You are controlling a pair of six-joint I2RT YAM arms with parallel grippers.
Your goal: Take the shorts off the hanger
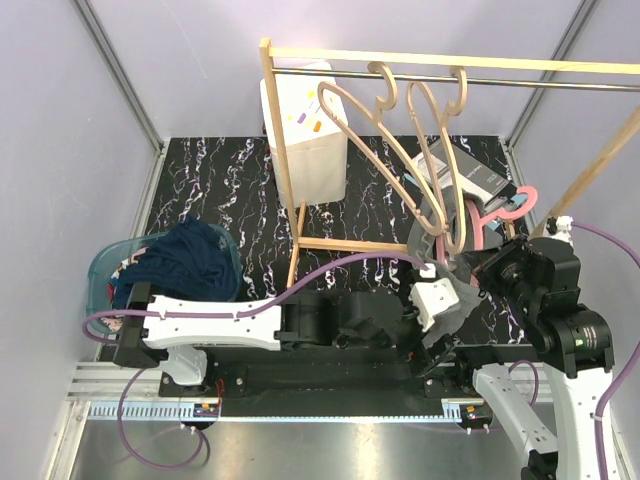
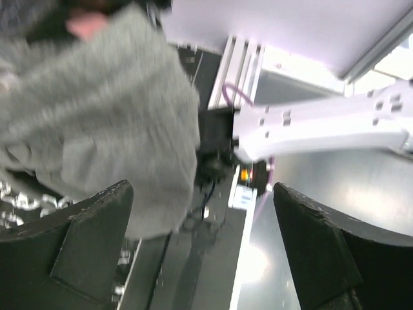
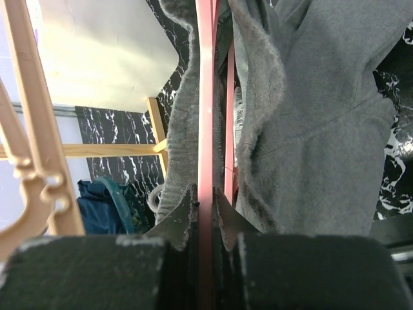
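Note:
The dark grey shorts (image 1: 432, 240) hang on a pink hanger (image 1: 515, 205) at the right of the wooden rack. In the right wrist view my right gripper (image 3: 206, 194) is shut on the pink hanger's bar (image 3: 207, 97), with the grey shorts (image 3: 322, 129) draped on both sides. My left gripper (image 2: 201, 194) is open and empty. The grey shorts (image 2: 97, 110) lie just above its left finger (image 2: 90, 239). In the top view it (image 1: 445, 315) is right below the shorts. The navy shorts (image 1: 185, 260) lie in the blue basket (image 1: 100, 265), and a bit of multicolour print (image 1: 125, 268) peeks out beside them.
The wooden rack (image 1: 285, 170) stands mid-table with empty wooden hangers (image 1: 400, 150) on its rail. A white box (image 1: 305, 130) stands behind the rack's left post. The right arm (image 1: 560, 320) is at the right edge.

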